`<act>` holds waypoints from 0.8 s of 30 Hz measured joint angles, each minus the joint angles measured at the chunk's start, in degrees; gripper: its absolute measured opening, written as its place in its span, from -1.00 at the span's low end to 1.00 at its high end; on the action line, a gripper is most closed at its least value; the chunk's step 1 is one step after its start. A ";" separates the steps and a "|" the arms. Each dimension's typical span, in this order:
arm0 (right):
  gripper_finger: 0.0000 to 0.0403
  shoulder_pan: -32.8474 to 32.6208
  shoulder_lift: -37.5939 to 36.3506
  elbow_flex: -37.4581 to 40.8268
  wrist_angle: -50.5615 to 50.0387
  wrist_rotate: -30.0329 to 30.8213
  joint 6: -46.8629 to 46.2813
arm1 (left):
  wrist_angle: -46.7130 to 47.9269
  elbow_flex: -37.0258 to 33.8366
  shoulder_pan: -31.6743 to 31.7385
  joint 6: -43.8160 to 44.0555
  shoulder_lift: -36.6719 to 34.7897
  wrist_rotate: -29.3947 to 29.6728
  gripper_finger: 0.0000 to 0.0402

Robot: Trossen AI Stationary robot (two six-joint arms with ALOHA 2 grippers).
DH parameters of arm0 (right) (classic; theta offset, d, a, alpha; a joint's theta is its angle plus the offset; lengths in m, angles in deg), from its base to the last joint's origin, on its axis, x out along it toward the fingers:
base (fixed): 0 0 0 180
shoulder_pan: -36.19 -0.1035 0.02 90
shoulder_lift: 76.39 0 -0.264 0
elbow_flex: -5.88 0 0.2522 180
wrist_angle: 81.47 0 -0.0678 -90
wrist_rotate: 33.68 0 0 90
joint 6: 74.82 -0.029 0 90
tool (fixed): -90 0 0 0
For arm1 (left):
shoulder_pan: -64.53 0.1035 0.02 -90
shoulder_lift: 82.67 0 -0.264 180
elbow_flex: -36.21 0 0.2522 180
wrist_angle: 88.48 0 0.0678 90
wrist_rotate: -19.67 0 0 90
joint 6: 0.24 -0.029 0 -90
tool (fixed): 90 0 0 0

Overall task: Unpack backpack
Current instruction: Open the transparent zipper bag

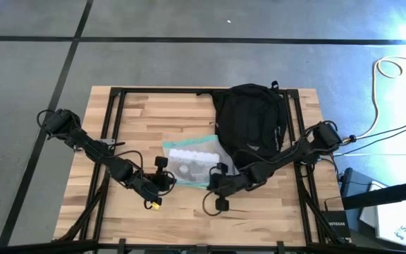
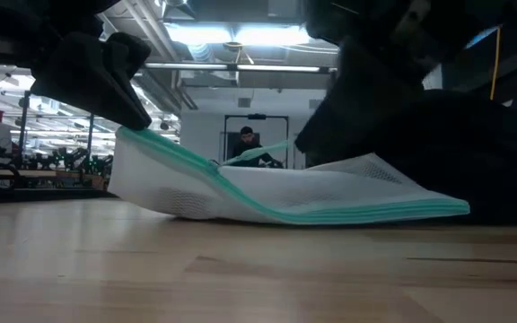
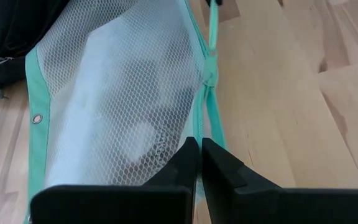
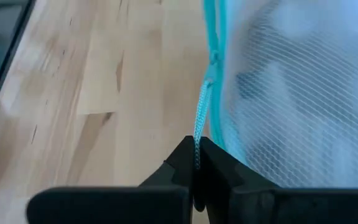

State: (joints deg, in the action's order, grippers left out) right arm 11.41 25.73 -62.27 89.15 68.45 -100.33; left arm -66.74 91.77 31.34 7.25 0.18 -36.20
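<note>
Right wrist view first: the right claw is clamped tight on the teal pull cord of the mesh pouch. Left claw is pinched shut on that pouch's teal zipper edge at the opposite end, so 2 claws hold 1 pouch between them. Low view shows the pouch lifted at one end, the other end resting on the table. Behind the right arm, the backpack lies at the table's far side, right of centre, just beside the pouch. My read: the pouch is already out of the backpack and its zipper is now being worked. Next move calls for the left claw anchoring firmly while the right draws the cord along the zipper line.
</note>
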 joint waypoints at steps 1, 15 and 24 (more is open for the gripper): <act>-1.00 0.00 -0.72 2.00 2.86 0.43 -0.44 | 0.00 0.00 0.00 0.00 -0.02 0.00 -1.00; -1.00 -0.74 -2.66 12.71 13.59 4.47 -10.85 | 0.09 -0.04 0.00 0.02 0.00 0.00 -1.00; -1.00 -0.76 -2.66 20.62 31.56 5.43 -8.68 | 0.07 -0.04 0.00 0.00 0.00 0.00 -1.00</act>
State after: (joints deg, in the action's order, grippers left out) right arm 10.65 23.07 -41.65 120.71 73.88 -109.01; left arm -66.67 91.73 31.34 7.25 0.18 -36.20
